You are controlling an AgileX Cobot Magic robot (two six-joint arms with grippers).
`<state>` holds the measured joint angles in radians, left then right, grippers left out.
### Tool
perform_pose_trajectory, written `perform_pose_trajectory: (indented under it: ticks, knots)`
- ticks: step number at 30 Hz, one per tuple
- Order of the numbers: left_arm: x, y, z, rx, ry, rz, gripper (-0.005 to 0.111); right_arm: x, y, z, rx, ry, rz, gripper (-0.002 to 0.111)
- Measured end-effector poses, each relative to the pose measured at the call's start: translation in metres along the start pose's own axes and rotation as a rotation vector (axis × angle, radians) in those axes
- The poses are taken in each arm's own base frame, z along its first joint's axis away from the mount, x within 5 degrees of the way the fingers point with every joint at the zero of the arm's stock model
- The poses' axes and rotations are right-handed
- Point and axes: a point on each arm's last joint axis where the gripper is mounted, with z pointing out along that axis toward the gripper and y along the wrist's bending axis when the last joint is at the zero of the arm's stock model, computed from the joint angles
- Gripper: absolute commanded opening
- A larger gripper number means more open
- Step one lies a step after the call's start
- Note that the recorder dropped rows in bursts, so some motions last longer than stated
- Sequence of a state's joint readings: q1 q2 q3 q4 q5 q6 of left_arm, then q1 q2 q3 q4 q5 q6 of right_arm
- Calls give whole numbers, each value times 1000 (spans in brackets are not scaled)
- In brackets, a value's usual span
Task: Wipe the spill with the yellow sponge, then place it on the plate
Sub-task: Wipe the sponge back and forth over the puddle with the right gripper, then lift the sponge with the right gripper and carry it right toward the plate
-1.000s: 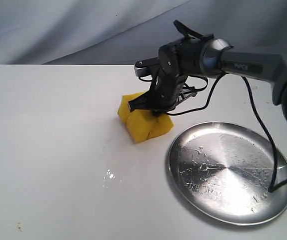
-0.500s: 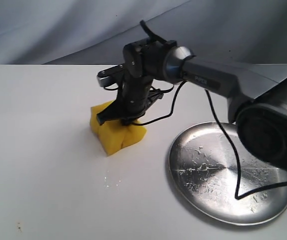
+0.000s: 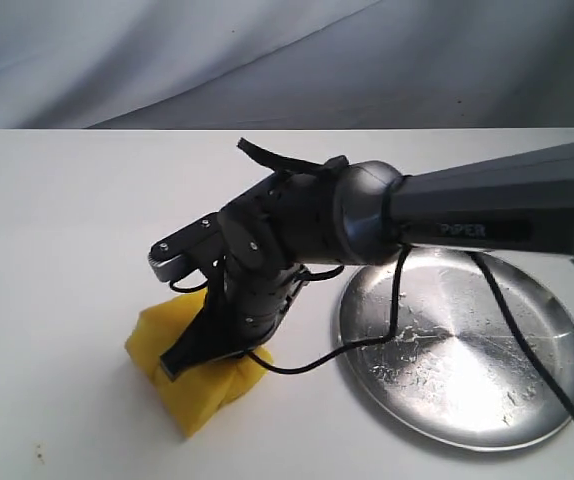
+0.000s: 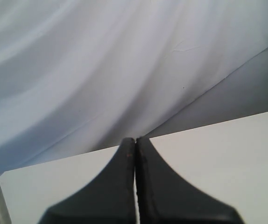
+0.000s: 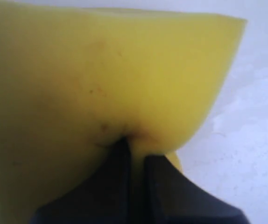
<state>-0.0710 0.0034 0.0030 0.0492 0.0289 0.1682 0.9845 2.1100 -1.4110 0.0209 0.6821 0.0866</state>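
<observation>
One sponge (image 3: 195,395) sits nearest us on the table (image 3: 57,250), pinched at its middle by our right gripper (image 3: 217,352), jaws squeezed almost together into the foam. We see no spill; it may lie beneath. We should press flat and drag slowly, never tipping an edge. At three o'clock from the sponge waits the plate (image 3: 487,390). Our left gripper (image 4: 135,154) is fully closed, holding nothing.

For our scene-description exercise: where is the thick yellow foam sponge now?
The yellow sponge sits lower left in the exterior view, pinched by the right gripper, left of the round silver metal plate.
</observation>
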Motion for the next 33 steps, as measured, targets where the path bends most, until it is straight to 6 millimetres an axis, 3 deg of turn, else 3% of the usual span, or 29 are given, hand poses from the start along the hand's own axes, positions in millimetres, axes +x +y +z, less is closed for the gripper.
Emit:
perform_pose_trajectory:
  ticks: [2, 4, 8, 14, 18, 23, 28, 33]
  knots:
    - [0, 0, 0, 0, 0, 0, 0, 0, -19, 1, 18, -9, 65, 0]
    - [0, 0, 0, 0, 0, 0, 0, -4, -53, 0, 37, -65, 181, 0]
    - [0, 0, 0, 0, 0, 0, 0, -5, -101, -2, 66, -126, 313, 0]
    - [0, 0, 0, 0, 0, 0, 0, -15, -144, -16, 89, -176, 420, 0]
    - [0, 0, 0, 0, 0, 0, 0, -39, -149, -48, 95, -270, 414, 0]
    - [0, 0, 0, 0, 0, 0, 0, -56, -149, -106, 131, -370, 356, 0]
    - [0, 0, 0, 0, 0, 0, 0, -44, -147, -152, 204, -381, 298, 0]
    - [0, 0, 0, 0, 0, 0, 0, -12, -140, -190, 251, -413, 267, 0]
